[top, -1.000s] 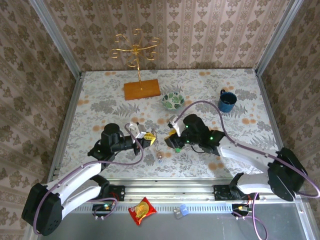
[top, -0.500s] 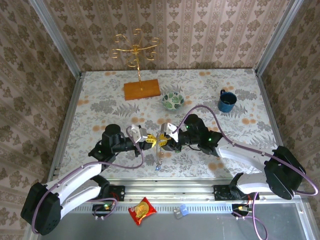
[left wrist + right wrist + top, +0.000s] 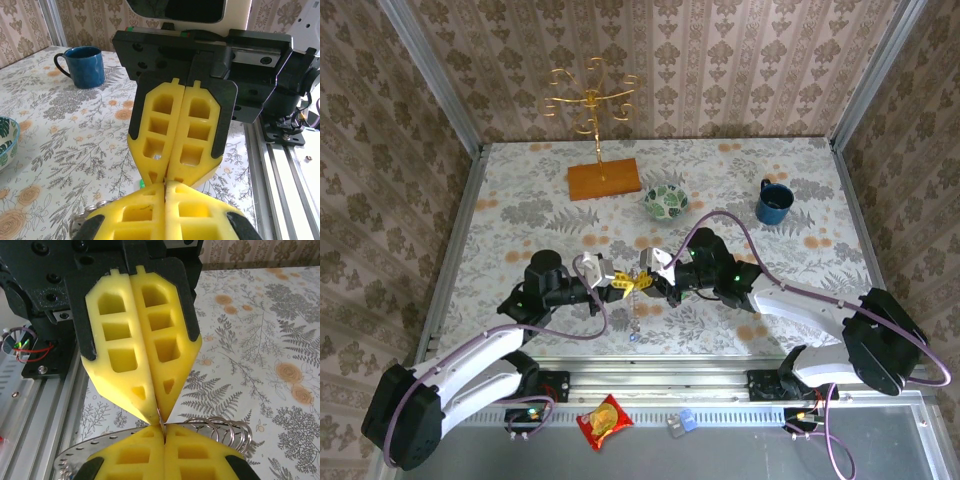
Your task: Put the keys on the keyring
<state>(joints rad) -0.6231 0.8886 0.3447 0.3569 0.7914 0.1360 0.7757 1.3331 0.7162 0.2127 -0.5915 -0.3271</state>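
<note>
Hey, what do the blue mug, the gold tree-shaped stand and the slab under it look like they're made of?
The blue mug looks like glazed ceramic, possibly enamel: an even dark blue with a glossy sheen. The stand appears to be thin gold-coloured metal, shiny and curled into arms. Its base looks like varnished wood: a flat, warm orange-brown block.

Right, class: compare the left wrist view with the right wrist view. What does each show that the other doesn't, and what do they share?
Left wrist, not right wrist: the blue mug and the rim of the patterned bowl. Right wrist, not left wrist: red wires at the left arm's base. Shared: the left gripper and right gripper, both shut, tips meeting above the floral tablecloth.
</note>
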